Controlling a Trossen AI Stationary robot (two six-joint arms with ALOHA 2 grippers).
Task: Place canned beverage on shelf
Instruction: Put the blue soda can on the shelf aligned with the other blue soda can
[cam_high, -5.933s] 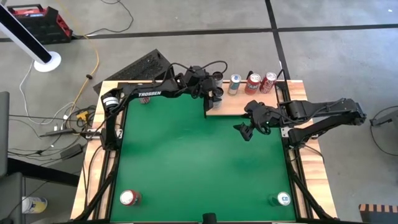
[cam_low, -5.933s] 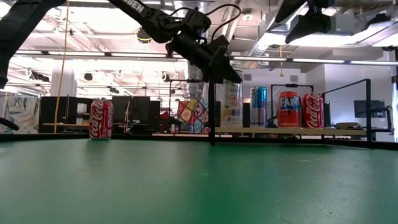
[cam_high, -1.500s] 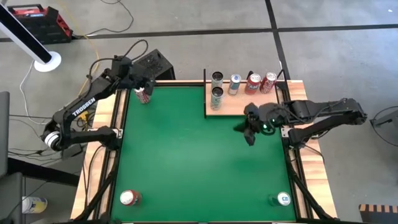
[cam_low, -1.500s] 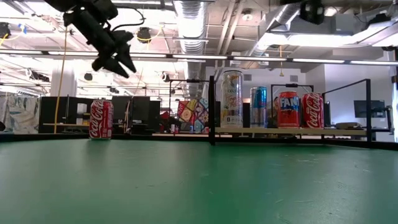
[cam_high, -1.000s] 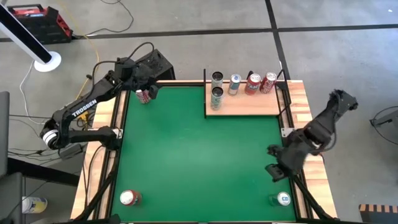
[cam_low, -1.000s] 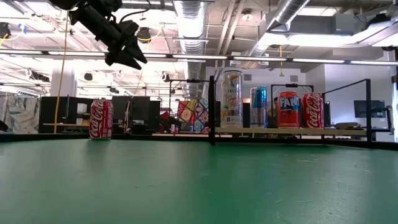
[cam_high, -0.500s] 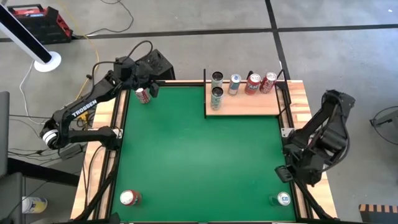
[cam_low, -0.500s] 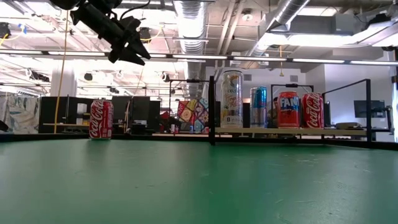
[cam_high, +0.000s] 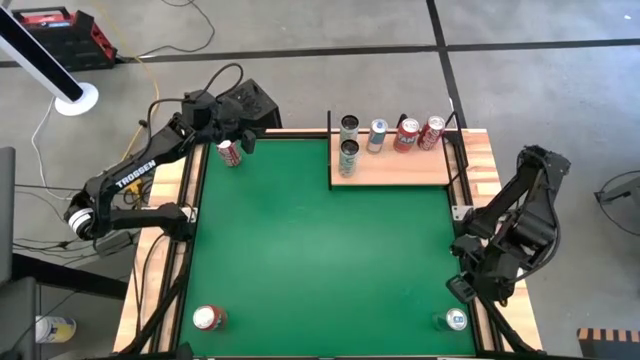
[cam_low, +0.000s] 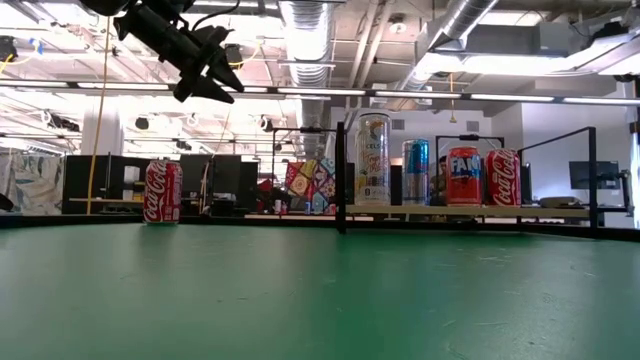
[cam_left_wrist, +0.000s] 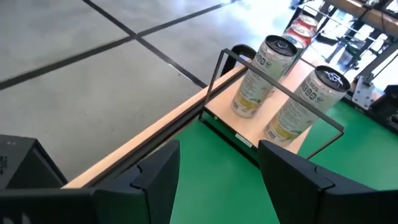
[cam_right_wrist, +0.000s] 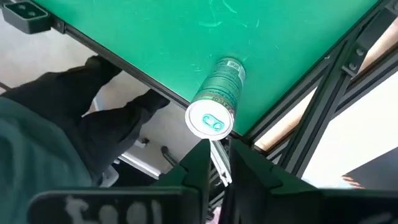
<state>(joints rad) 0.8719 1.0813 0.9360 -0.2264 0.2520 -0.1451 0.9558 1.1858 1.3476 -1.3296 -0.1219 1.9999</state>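
Your right gripper (cam_high: 458, 287) sat high over the table's (cam_high: 300, 260) near right corner, fingers nearly shut on nothing, above and beside the green can (cam_high: 456, 320) that stood upright there, its top visible in the right wrist view (cam_right_wrist: 209, 121). Your left gripper (cam_high: 243, 142) hung open at the far left corner, above and beside 1 red can (cam_high: 229, 153) whose side read "Coca-Cola" in the low view (cam_low: 162, 192).

You had 8 cans in all. On the shelf (cam_high: 400, 168), the pale wood panel at the table's far edge, stood 5: 2 tall pale slim cans (cam_high: 348, 128) one behind the other at its left end, 1 silver-blue slim can (cam_high: 378, 134), 1 can lettered "FAN" (cam_low: 464, 176), and 1 red Coca-Cola can (cam_low: 503, 177). The left wrist view showed the 2 tall ones (cam_left_wrist: 306, 102) with print too small to read. Another red can (cam_high: 207, 318) stood at the near left corner. "TROSSEN" ran along the left arm (cam_high: 133, 175).
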